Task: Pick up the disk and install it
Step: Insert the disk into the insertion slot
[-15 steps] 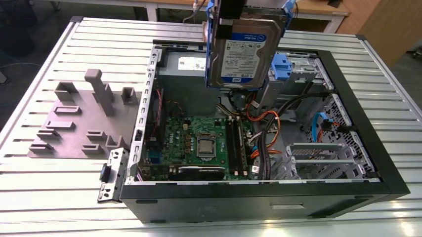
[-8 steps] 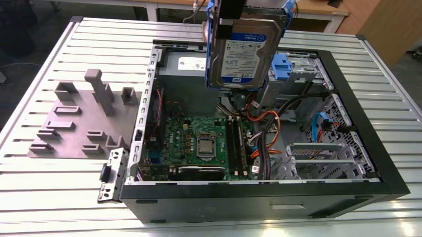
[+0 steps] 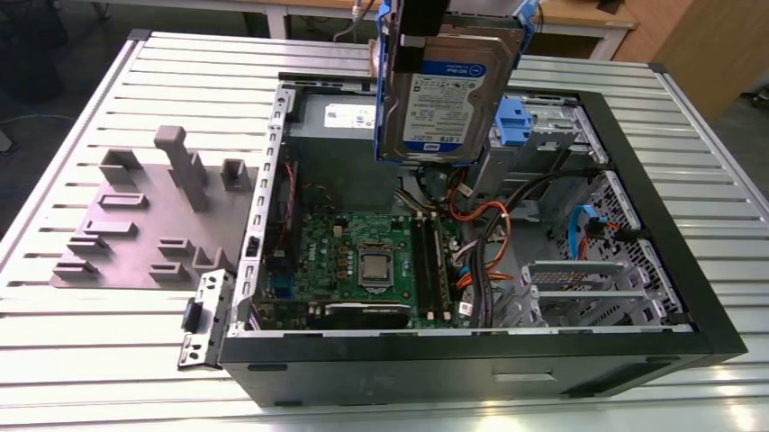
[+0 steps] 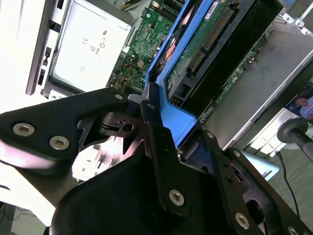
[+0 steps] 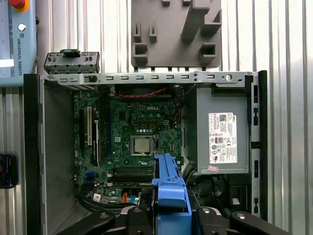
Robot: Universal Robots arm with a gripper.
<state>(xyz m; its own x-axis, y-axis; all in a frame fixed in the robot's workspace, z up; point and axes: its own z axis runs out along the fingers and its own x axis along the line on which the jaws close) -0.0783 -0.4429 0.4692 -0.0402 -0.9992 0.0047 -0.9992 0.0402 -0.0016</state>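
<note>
Disk (image 3: 447, 99): silver metal casing, glossy paper label, smooth blue plastic carrier. Table (image 3: 96, 351): ribbed bare aluminium, satin sheen. Fixture plate (image 3: 144, 243): matt grey plastic. Computer case (image 3: 481, 364): matt black shell.

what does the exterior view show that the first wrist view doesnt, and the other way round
Exterior view: the disk held above the open case, label face showing, plus a blue cable and a silver drive cage. First wrist view: the hand clamped on the disk's blue carrier, and a grey control pendant beside the case. Both: the motherboard with its processor, and the grey fixture plate.
</note>
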